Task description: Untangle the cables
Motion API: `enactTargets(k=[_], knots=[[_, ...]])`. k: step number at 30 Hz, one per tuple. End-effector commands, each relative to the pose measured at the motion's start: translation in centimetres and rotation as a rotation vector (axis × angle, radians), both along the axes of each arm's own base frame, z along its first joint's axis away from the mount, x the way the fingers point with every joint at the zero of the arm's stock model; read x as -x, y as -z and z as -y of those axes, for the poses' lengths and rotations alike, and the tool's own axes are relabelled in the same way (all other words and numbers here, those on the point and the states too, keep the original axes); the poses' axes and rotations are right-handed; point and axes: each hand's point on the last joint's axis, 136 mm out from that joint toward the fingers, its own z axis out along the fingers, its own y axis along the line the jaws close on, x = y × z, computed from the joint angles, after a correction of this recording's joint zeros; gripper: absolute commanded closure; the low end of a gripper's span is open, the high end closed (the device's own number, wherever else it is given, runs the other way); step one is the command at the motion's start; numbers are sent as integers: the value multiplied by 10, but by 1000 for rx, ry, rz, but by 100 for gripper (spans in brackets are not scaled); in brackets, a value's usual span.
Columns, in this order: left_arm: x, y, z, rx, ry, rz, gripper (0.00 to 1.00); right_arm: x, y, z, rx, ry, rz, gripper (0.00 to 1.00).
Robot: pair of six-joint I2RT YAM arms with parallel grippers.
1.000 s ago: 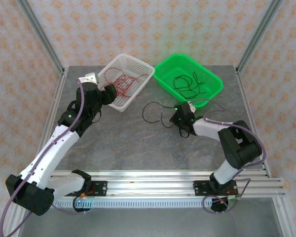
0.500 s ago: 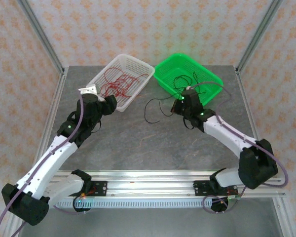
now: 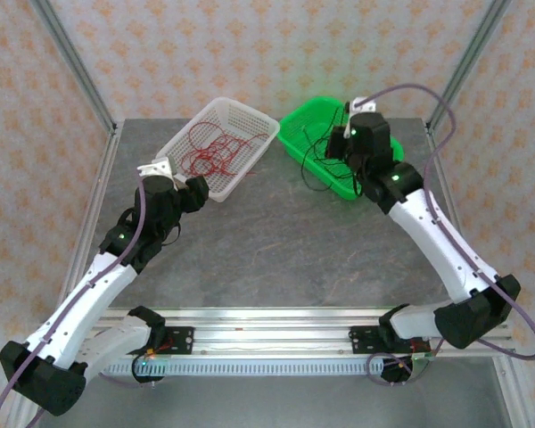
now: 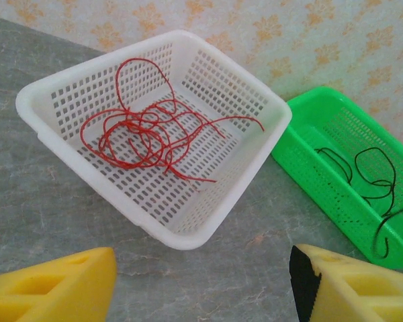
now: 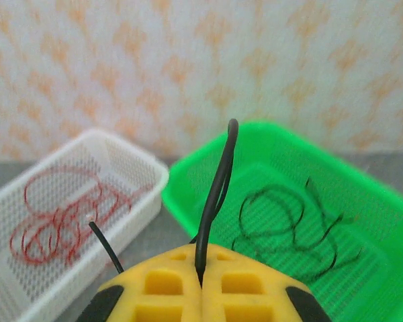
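Several red cables (image 3: pixel 209 152) lie curled inside the white basket (image 3: pixel 221 104); the left wrist view shows those red cables (image 4: pixel 138 134) too. My left gripper (image 3: pixel 196 189) hangs open just in front of the basket's near corner, its yellow fingers (image 4: pixel 54 288) wide apart over bare table. My right gripper (image 3: pixel 343 143) is shut on a black cable (image 5: pixel 215 194) above the green basket (image 3: pixel 308 109). The held cable's loops (image 3: pixel 316 163) dangle over the basket's near-left rim. More black cable (image 5: pixel 289 228) lies inside the green basket.
The two baskets stand side by side at the back of the grey table (image 3: pixel 276 250). Metal frame posts (image 3: pixel 76 67) and patterned walls close in the sides and back. An aluminium rail (image 3: pixel 276 334) runs along the near edge.
The right arm has lifted the black cable off the table and carried it back and right over the green basket. The left arm has drawn back slightly from the white basket.
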Motion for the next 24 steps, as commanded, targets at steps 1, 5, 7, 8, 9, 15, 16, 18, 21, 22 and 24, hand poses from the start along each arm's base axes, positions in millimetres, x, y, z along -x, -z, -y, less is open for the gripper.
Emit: enactTargets(k=[1,5,7,8,9,15,16,18,21,22,24], knots=[[5,-5,1,19,7,28,30,-8,-33,29,65,125,51,100],[9,-13,-2,24,2,53,30,-19,-62,38,33,168,102,100],[9,-15,-3,18,-2,53,30,-24,-74,42,8,183,127,100],[10,-16,-4,14,-5,49,30,-27,-79,44,-7,191,138,100],[10,-17,-4,12,-6,48,30,-28,-83,46,-18,198,148,100],[14,-20,-8,1,-18,40,30,-27,-123,53,-126,216,233,100],[14,-21,-9,1,-21,41,30,-25,-131,52,-146,206,249,100],[15,-21,-10,-2,-26,41,30,-21,-146,52,-169,200,279,100],[16,-21,-10,4,-24,42,30,-24,-154,56,-153,220,298,100],[16,-22,-9,8,-21,44,30,-29,-152,56,-142,224,291,100],[16,-22,-9,12,-18,45,30,-40,-146,58,-128,227,273,100]])
